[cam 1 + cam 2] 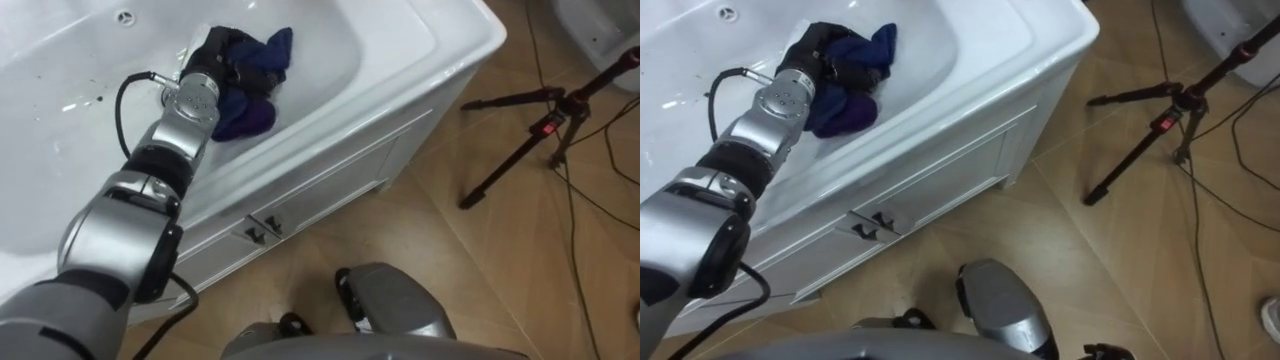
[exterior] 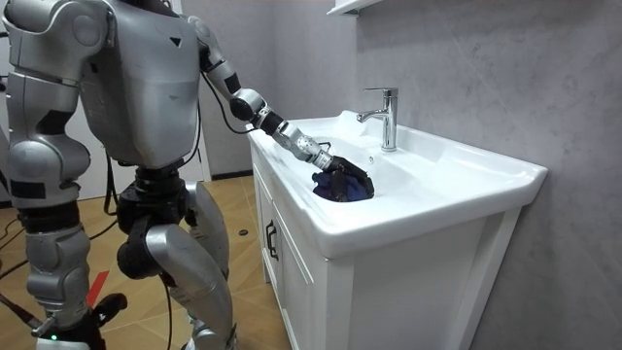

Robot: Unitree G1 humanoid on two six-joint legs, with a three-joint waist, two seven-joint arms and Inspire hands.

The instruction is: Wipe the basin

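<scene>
Directly beneath the left hand, a crumpled dark blue cloth lies in the white basin, bunched to the hand's right and toward the counter's front edge. Whether the hand clutches or merely presses the cloth cannot be told. Dark specks and the drain lie off to the hand's left, likely the next stretch to wipe.

The left arm reaches forward and down, wrist nearly straight, its robot hand lowered at a slant; the right arm hangs alongside the body.
</scene>
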